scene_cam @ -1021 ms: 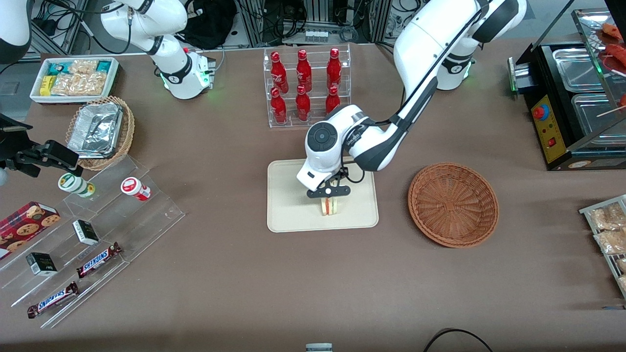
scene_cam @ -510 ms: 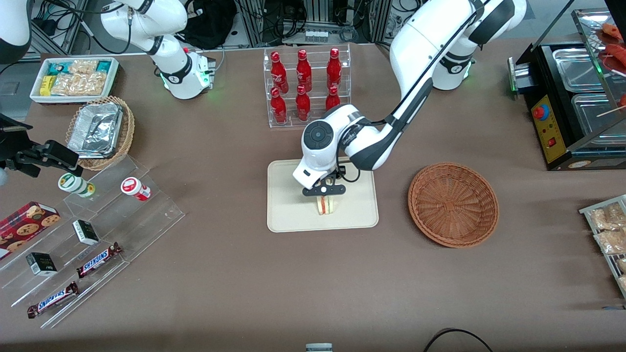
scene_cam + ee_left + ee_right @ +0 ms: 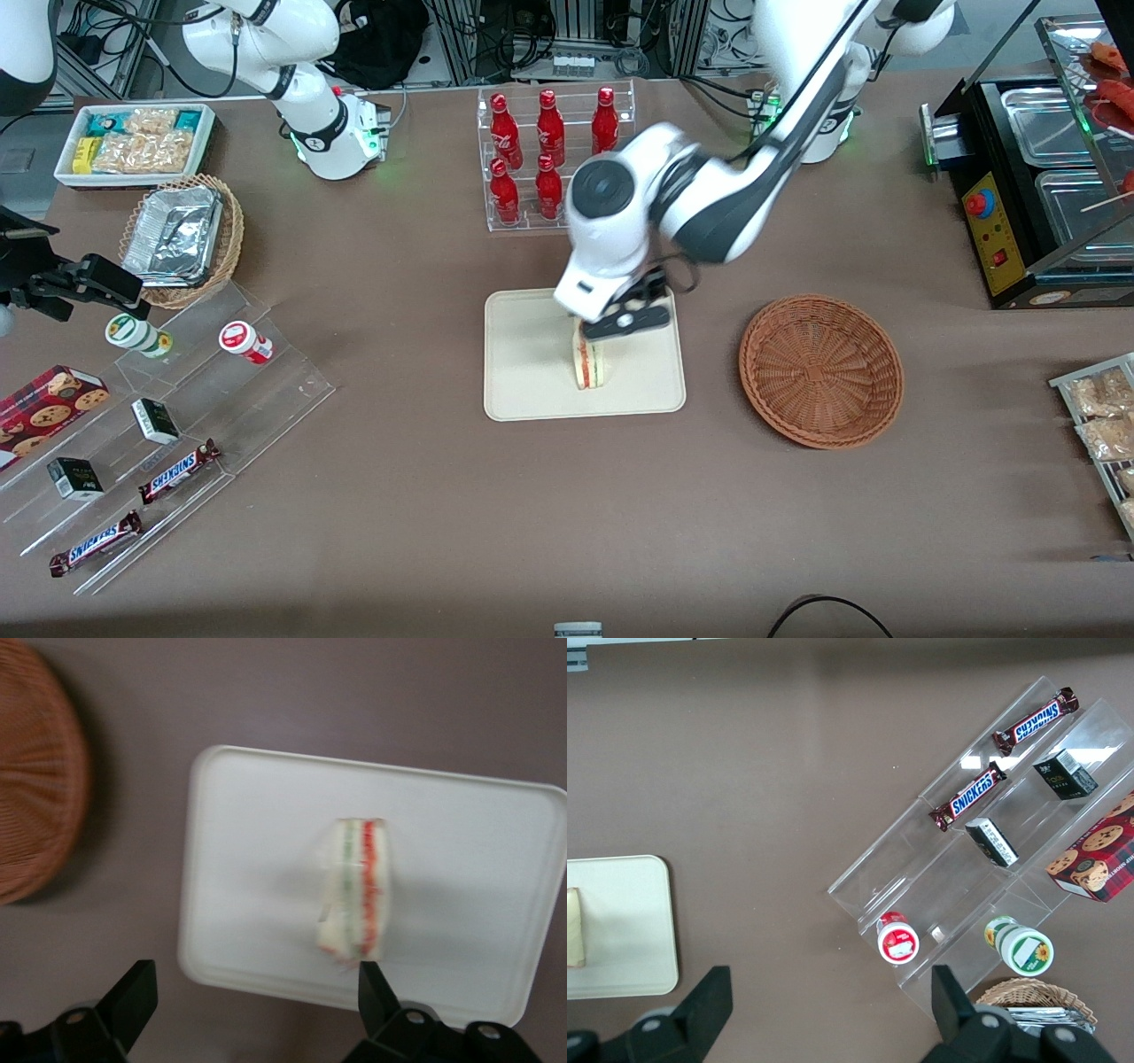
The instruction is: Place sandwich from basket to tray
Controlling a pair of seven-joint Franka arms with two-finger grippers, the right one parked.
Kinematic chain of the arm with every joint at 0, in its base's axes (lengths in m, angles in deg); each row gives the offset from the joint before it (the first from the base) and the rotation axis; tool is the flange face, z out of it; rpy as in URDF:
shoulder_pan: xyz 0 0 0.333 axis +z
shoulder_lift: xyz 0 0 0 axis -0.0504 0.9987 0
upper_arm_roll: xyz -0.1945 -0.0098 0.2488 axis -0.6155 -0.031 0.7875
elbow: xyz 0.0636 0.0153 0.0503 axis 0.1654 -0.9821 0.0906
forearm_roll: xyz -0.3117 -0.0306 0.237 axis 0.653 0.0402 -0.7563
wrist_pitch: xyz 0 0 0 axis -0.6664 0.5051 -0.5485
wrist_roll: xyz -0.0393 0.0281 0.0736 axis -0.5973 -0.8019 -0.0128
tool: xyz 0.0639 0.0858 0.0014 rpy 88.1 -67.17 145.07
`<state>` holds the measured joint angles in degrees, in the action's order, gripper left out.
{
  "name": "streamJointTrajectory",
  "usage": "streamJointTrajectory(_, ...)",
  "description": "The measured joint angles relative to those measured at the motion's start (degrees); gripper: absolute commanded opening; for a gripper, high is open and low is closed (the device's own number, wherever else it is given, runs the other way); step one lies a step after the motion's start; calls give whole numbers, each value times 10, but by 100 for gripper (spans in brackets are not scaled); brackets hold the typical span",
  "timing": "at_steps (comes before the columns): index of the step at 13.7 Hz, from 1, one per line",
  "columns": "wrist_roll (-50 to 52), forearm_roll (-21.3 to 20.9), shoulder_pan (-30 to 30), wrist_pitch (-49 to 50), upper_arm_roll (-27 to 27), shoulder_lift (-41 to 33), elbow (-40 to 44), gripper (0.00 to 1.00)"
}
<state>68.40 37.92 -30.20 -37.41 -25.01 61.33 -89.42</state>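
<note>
Red bottles (image 3: 549, 159) are standing in a clear rack on the brown tabletop (image 3: 425, 496). Toward the parked arm's end, a white bin of snack packets (image 3: 137, 142) is sitting above a tan wicker basket of foil trays (image 3: 182, 239), and Snickers bars (image 3: 177, 470) are lying on clear steps (image 3: 266, 390).

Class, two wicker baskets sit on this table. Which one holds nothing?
The reddish-brown basket beside the tray is empty. The tan basket holds foil trays. The open gripper hovers above the sandwich.
</note>
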Motion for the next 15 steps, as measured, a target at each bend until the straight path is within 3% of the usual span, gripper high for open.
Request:
streamJointTrajectory(3, -39, 3, 60, 73, 2, -85, -13, 100)
streamJointTrajectory(7, -197, 36, 169, 170, 5, -170, -31, 100)
streamJointTrajectory(15, -502, 74, 374, 222, 8, -258, -79, 100)
